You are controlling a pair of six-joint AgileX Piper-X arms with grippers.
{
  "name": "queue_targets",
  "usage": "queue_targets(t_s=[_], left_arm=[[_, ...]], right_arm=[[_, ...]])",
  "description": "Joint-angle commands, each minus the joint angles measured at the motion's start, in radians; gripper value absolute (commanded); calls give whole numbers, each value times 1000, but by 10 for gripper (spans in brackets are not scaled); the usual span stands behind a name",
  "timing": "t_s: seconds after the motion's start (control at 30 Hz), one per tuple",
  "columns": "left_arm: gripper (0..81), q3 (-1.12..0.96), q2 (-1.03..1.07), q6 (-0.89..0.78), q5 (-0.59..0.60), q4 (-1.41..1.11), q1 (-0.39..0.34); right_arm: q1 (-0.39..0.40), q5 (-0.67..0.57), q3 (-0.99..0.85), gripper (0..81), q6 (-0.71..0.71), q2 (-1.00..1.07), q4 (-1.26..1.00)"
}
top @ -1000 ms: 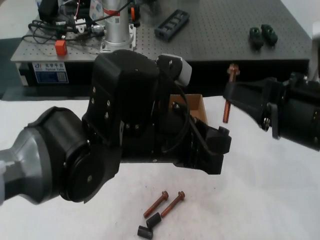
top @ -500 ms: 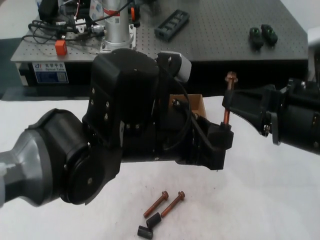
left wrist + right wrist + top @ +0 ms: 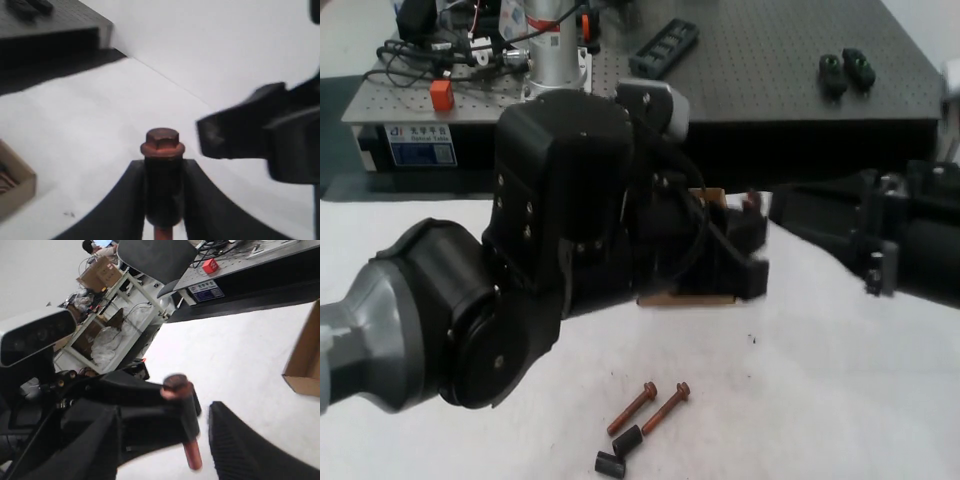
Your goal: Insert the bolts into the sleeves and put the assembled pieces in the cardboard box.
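Left gripper [image 3: 162, 172] level above bench, clenched on sleeve [image 3: 162, 200] holding bolt [image 3: 162, 142]. Right gripper [image 3: 167, 415] facing it, released. Blue label [image 3: 420, 145] illegible.

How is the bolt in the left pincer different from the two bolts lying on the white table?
The bolt in the left pincer has a black sleeve around its shaft; the two table bolts are bare, their sleeves lying loose beside them. The held bolt is up off the table, gripped; the table bolts lie flat, untouched. All three are coppery with a wider head.
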Motion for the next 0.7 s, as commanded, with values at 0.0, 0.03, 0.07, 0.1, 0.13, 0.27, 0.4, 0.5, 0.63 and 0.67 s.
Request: queue_targets(t_s=[0.0, 0.03, 0.07, 0.1, 0.13, 0.27, 0.4, 0.5, 0.63, 0.67], left_arm=[[6, -33, 20, -1, -66, -47, 18], [6, -62, 51, -40, -84, -36, 33], [6, -105, 91, -73, -91, -8, 56], [6, -157, 137, -96, -91, 31, 79], [6, -206, 180, -114, -91, 69, 97], [6, -502, 429, -129, -91, 322, 164], [6, -816, 677, -99, -89, 579, 199], [6, -1020, 831, -75, -81, 738, 214], [6, -1185, 951, -42, -81, 921, 224], [6, -1203, 964, -32, -81, 944, 224]], right_arm=[[-25, -4, -6, 391, -27, -31, 37], [-58, 16, -6, 391, -55, -59, 100], [-89, 37, -6, 391, -93, -79, 165], [-114, 63, -6, 391, -135, -100, 228], [-133, 103, -6, 391, -177, -114, 288], [-162, 299, -6, 390, -253, -119, 450], [-163, 380, -6, 390, -262, -112, 521], [-163, 385, -6, 390, -258, -110, 535], [-163, 387, -6, 390, -255, -110, 542], [-163, 387, -6, 390, -255, -110, 545]])
